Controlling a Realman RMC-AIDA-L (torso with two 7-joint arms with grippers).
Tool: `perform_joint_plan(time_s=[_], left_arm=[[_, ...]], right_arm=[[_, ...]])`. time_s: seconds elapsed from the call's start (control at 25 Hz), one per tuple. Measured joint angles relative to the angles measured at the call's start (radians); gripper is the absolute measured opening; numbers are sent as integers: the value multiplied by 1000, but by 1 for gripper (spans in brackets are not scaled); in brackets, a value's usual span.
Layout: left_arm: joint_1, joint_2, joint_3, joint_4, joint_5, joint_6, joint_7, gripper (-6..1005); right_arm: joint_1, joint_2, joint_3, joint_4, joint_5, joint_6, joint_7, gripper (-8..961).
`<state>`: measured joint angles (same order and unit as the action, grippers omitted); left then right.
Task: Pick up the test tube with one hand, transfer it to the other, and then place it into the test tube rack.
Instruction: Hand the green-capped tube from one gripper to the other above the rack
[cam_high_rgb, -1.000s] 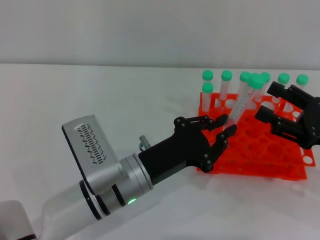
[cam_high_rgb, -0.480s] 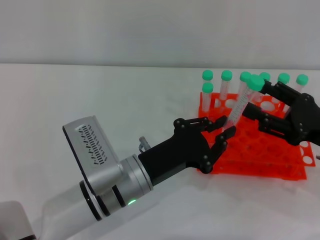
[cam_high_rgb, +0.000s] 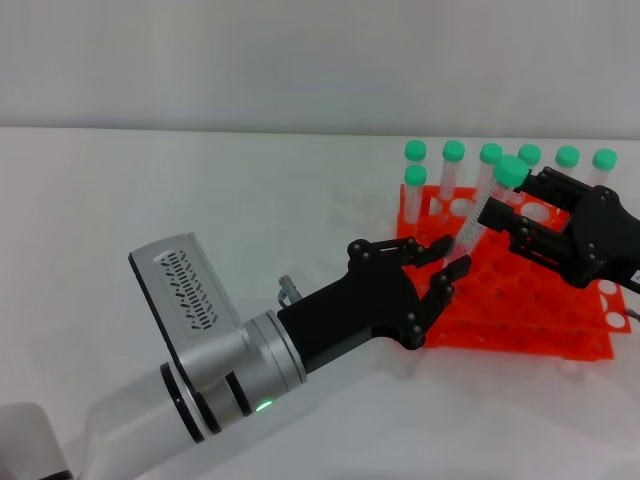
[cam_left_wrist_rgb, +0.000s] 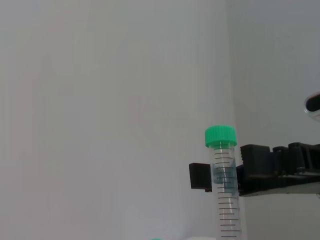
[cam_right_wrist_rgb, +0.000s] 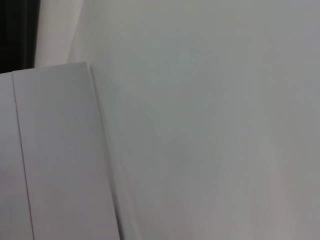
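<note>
Here left claw (cam_high_rgb: 438, 262) pinches test tube (cam_high_rgb: 484, 210) low, tilted above orange test tube rack (cam_high_rgb: 520, 305). Right claw (cam_high_rgb: 520, 212) spread around tube's upper part; left wrist view shows its fingers (cam_left_wrist_rgb: 272, 167) flanking tube (cam_left_wrist_rgb: 224, 187) under green cap.

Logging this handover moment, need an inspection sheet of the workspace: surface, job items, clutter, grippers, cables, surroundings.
Surface: white table, bare where visible.
Job's things: test tube tilted, mint cap up, lower end in the left gripper, above the near-left part of the orange test tube rack. It is not in a hole.
Clutter: seven other green-capped tubes standing along the rack's far side.
Grippers: left gripper jaws shut on the tube's lower end; right gripper jaws open around the tube just below its cap, contact unclear.
Cables: thin wire at the right wrist, at the frame edge.
Surroundings: plain pale wall.
</note>
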<state>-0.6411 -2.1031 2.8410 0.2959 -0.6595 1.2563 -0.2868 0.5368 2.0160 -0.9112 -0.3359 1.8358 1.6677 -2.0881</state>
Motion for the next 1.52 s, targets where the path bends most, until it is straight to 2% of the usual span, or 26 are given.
perform_joint_plan(time_s=[0.32,0.72,1.52], left_arm=[[-3,0,-1,0,0,-1,0,185],[-10,0,-2,0,0,-5,0,184],[-4,0,-2,34,-2,-43,26,194]], right_arm=[[0,0,0,0,0,0,-9,624],[3,-3,0,-2,5,0,-10,284],[-4,-3,2,-4,8,6,-12,197]])
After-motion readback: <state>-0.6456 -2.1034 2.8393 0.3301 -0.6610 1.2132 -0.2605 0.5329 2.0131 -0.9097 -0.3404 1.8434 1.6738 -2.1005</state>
